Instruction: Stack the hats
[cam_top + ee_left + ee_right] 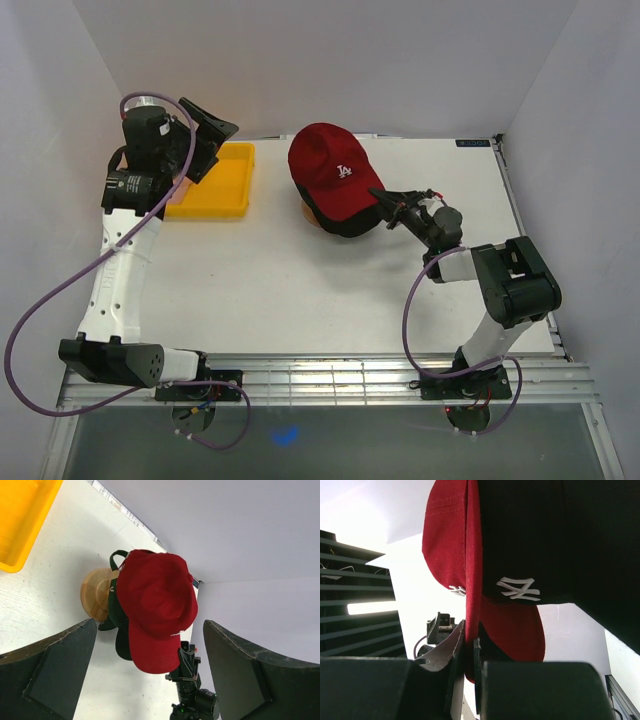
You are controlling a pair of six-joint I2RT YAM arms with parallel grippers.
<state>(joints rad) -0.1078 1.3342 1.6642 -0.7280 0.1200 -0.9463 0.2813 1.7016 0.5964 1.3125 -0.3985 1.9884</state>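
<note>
Red cap (pixel 325 170) is shown topping the dark caps (pixel 116 612) on the wooden stand (pixel 96 599), its brim pinched by the right gripper (pixel 380 198); the left gripper (pixel 208 140) is held spread near the yellow tray (pixel 215 185); white table (pixel 300 290) is enclosed by plain white walls (pixel 350 60).

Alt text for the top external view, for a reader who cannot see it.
A red cap tops a stack of darker caps on a white table, its brim pinched by the shut right gripper. The left gripper hangs open by a yellow tray.
</note>
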